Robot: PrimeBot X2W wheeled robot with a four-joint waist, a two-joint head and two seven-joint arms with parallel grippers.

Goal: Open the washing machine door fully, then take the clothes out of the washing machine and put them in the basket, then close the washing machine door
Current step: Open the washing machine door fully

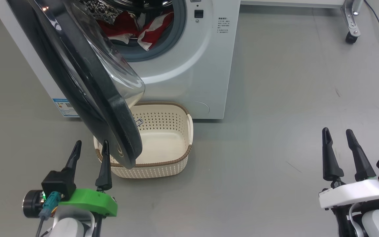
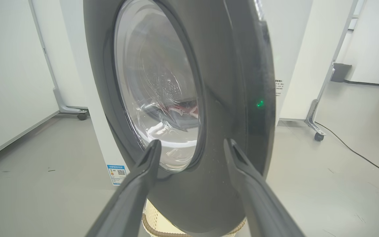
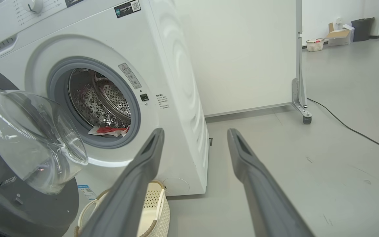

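Both jaws stand released, empty — we should press the left gripper (image 1: 92,143) against the washing machine door (image 1: 110,98), lower left, swinging it clear of the basket (image 1: 156,171).

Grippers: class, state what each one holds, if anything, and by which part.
Nothing: left gripper and right gripper both stand open and empty.

We see a smooth grey floor (image 1: 275,98), evenly lit. A white partition (image 3: 242,59) stands on castors, a black cable (image 3: 350,129) trailing beside.
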